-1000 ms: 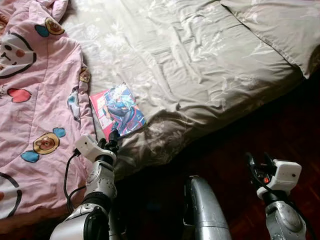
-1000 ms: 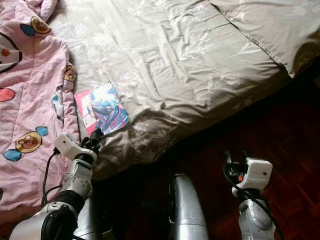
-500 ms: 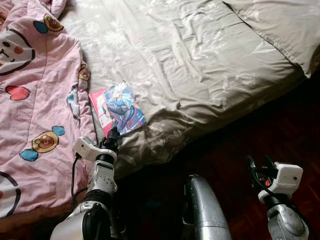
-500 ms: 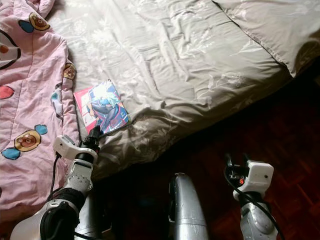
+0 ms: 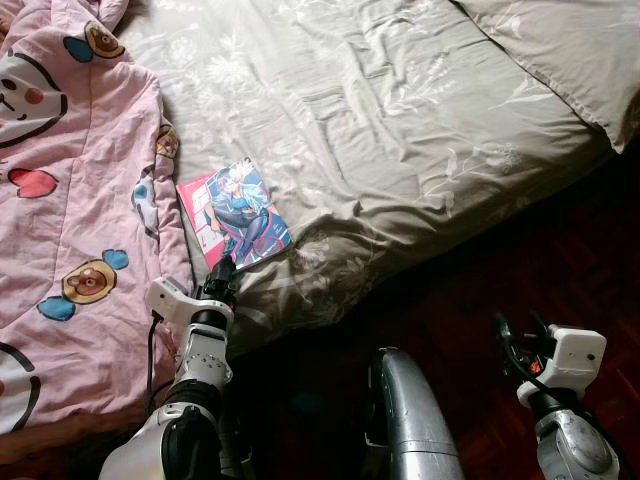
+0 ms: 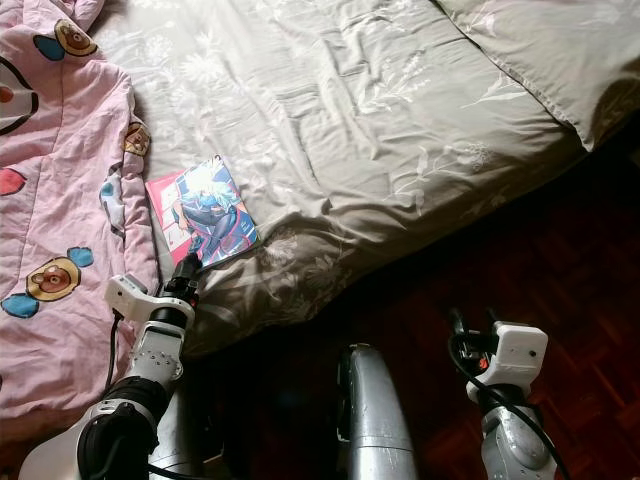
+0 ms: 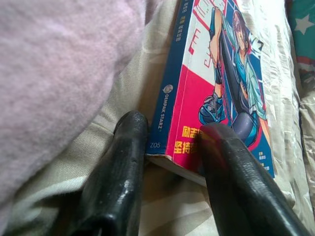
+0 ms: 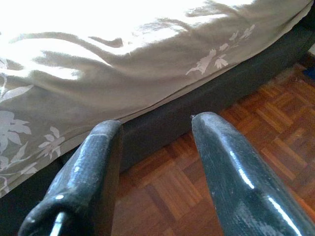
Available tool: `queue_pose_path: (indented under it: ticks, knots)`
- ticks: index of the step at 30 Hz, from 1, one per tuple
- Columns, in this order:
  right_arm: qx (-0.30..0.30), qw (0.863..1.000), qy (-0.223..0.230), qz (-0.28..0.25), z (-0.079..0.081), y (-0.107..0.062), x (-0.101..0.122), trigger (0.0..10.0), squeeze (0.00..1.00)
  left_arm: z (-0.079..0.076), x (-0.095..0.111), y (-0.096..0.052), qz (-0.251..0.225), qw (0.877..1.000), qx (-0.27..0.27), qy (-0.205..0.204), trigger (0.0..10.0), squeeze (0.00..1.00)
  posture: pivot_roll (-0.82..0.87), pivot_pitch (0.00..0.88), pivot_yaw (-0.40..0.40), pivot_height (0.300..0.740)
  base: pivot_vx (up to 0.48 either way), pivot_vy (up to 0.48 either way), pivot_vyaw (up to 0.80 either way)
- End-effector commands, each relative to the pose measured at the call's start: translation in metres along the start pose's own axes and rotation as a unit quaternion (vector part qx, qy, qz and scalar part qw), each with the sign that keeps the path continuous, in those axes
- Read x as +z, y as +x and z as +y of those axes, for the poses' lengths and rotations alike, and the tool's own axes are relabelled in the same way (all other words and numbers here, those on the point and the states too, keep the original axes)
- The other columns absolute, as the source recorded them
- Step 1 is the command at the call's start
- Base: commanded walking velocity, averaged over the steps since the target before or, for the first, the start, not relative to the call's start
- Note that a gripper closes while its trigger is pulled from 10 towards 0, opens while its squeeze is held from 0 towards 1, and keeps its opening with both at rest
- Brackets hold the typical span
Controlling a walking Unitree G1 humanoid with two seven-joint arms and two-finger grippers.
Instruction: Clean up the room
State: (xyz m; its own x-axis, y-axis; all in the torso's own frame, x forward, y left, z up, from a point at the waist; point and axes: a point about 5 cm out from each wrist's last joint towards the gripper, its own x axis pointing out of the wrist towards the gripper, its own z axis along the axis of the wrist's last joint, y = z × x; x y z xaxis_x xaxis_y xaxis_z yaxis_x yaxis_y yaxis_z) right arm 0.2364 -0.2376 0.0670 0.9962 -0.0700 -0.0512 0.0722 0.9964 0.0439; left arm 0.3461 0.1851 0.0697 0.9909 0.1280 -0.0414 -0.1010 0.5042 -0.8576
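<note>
In the left eye view, one comic book lies left of centre on the grey bedsheet, beside one pink quilt. The left gripper reaches its lower corner. The left wrist view shows two spread fingers straddling that corner (contact seems likely). In the right wrist view, the right gripper hangs released above the wooden floor.

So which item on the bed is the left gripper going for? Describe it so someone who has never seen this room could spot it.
On the bed with the beige leaf-print sheet, look at the near edge beside the pink cartoon-bear quilt. There lies a thin paperback comic book, with the left gripper open at its near corner. Its glossy red and blue cover with a drawn figure sets it apart from the soft bedding around it.
</note>
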Motion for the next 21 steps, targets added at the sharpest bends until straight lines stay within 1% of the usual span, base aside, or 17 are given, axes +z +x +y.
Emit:
queue_pose_path:
  ticks: [1,2,3,4,8,9,10,11,15,21]
  knots:
    - [-0.009,1.000,-0.004,0.016,-0.0069,-0.0077,-0.0050,10.0,0.00,0.0154,-0.0293,-0.0151,0.060,0.997,0.033,-0.027,0.9,0.00,-0.23,0.392,-0.097,0.573,0.000,0.000,0.00]
    - [-0.009,1.000,-0.004,0.016,-0.0069,-0.0077,-0.0050,10.0,0.00,0.0154,-0.0293,-0.0151,0.060,0.997,0.033,-0.027,0.9,0.00,-0.23,0.392,-0.097,0.573,0.000,0.000,0.00]
    - [-0.010,1.000,-0.004,0.017,-0.0075,-0.0083,-0.0051,10.0,0.00,0.0148,-0.0320,-0.0157,0.068,0.997,0.030,-0.026,8.3,0.00,-0.23,0.394,-0.097,0.573,0.000,0.000,0.00]
    - [-0.011,1.000,-0.005,0.017,-0.0078,-0.0087,-0.0051,10.0,0.00,0.0143,-0.0335,-0.0160,0.072,0.997,0.029,-0.026,10.0,0.00,-0.23,0.396,-0.098,0.573,0.000,0.000,0.00]
    - [-0.011,1.000,-0.006,0.018,-0.0081,-0.0098,-0.0052,10.0,0.00,0.0143,-0.0354,-0.0167,0.071,0.996,0.030,-0.037,10.0,0.00,-0.24,0.396,-0.098,0.573,0.000,0.000,0.00]
    - [-0.011,1.000,-0.006,0.019,-0.0081,-0.0099,-0.0052,10.0,0.00,0.0142,-0.0357,-0.0168,0.071,0.996,0.030,-0.040,5.1,0.00,-0.24,0.396,-0.098,0.573,0.000,0.000,0.00]
    - [-0.012,1.000,-0.007,0.019,-0.0089,-0.0103,-0.0052,10.0,0.00,0.0137,-0.0367,-0.0170,0.070,0.996,0.030,-0.044,3.0,0.00,-0.24,0.395,-0.102,0.573,0.000,0.000,0.00]
    - [-0.012,1.000,-0.007,0.020,-0.0094,-0.0103,-0.0056,10.0,0.00,0.0123,-0.0373,-0.0168,0.068,0.996,0.023,-0.050,0.0,0.00,-0.24,0.392,-0.103,0.573,0.000,0.000,0.00]
    - [-0.012,1.000,-0.008,0.024,-0.0093,-0.0083,-0.0076,10.0,0.00,0.0109,-0.0366,-0.0161,0.067,0.996,0.017,-0.051,0.0,0.00,-0.23,0.383,-0.103,0.573,0.000,0.000,0.00]
    - [-0.016,0.999,-0.005,0.033,-0.0073,-0.0018,-0.0149,10.0,0.00,0.0093,-0.0294,-0.0132,0.058,0.997,-0.001,-0.054,0.0,0.00,-0.21,0.344,-0.089,0.573,0.000,0.000,0.00]
